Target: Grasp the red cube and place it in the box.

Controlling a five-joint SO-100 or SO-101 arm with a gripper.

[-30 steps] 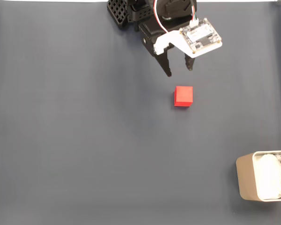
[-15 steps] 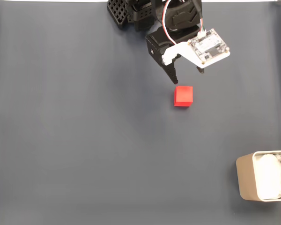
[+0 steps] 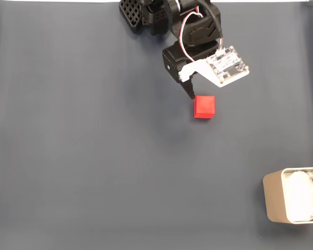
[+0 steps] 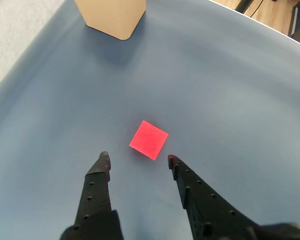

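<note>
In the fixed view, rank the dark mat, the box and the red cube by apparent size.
1. The dark grey-blue mat, covering nearly the whole frame.
2. The beige-grey rounded box with white lining, cut off by the right edge, yet clearly bigger than the cube.
3. The small bright red cube.

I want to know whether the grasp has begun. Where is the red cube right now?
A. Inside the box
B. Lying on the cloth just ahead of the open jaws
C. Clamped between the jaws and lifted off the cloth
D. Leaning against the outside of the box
B: in the wrist view the red cube lies flat on the grey cloth just beyond the tips of the open gripper, with the box far off.
</note>
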